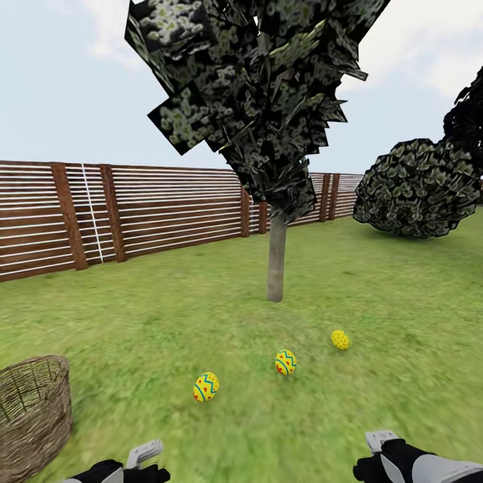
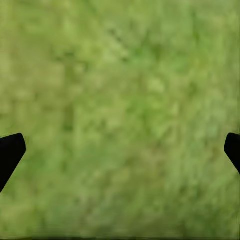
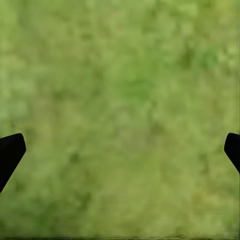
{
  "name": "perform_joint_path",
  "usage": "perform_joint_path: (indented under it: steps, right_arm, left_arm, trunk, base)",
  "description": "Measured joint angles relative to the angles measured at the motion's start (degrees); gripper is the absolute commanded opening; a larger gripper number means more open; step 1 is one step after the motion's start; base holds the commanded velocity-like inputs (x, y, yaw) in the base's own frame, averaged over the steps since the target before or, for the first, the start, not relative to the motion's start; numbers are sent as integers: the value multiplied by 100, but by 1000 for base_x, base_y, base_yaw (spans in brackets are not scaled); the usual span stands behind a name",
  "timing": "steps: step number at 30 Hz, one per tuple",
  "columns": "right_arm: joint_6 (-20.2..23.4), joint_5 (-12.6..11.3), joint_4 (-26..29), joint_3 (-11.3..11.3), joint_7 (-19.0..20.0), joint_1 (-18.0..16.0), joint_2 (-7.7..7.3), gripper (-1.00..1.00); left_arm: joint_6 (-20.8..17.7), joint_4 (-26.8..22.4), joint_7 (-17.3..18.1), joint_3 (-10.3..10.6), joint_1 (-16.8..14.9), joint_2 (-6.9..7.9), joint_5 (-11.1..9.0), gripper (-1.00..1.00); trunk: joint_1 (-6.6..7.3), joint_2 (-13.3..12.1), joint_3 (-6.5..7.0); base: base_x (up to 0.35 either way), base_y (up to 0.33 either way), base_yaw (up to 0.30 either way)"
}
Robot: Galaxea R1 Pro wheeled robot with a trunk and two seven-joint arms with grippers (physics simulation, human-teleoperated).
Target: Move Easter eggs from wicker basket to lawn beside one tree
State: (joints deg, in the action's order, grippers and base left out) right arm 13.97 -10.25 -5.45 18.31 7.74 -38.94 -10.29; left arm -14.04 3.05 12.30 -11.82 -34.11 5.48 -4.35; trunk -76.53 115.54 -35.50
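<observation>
Presently eggs (image 1: 285, 362): three, laid on lawn (image 1: 168, 322) near tree (image 1: 276, 258)
Basket (image 1: 30, 412): well apart
Left gripper (image 2: 120, 150), right gripper (image 3: 120, 150): jaws wide, nothing held

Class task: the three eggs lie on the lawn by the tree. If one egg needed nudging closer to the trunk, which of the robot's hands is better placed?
Right, probably. The right hand sits nearer the dotted egg and middle egg; the left hand is beside the basket.

Outdoor garden: mottled green lawn (image 1: 168, 315), slatted brown fence (image 1: 154, 208), tree (image 1: 276, 261), rounded bush (image 1: 416, 188), open sky.
</observation>
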Motion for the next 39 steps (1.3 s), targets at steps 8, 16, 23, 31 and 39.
perform_joint_path:
  steps: [8, 16, 23, 31, 39]
  right_arm:
    - [3, 7, -7, 4, -1, 289, -9, 100]
    - [-17, -1, -9, 1, 6, 650, -42, 100]
    - [-35, 1, -9, 0, 8, 795, -43, 100]
    - [-40, 3, -9, 7, 8, 859, -3, 100]
    - [-53, 3, -9, 9, 8, 886, 0, 100]
  left_arm:
    - [177, 6, -461, -9, 448, 30, -2, 100]
    - [178, 9, -486, -13, 688, 69, -19, 100]
    - [168, 9, -480, -13, 799, 51, -26, 100]
    - [181, 5, -480, -14, 884, 61, -26, 100]
    - [181, 7, -480, -14, 886, 46, -26, 100]
  trunk:
    - [176, -321, 68]
    - [351, -642, 136]
    - [505, -922, 195]
    - [681, -1243, 263]
    - [857, -1564, 331]
  base:
    - [0, 0, 0]
    - [0, 0, 0]
    - [0, 0, 0]
    - [0, 0, 0]
    - [0, 0, 0]
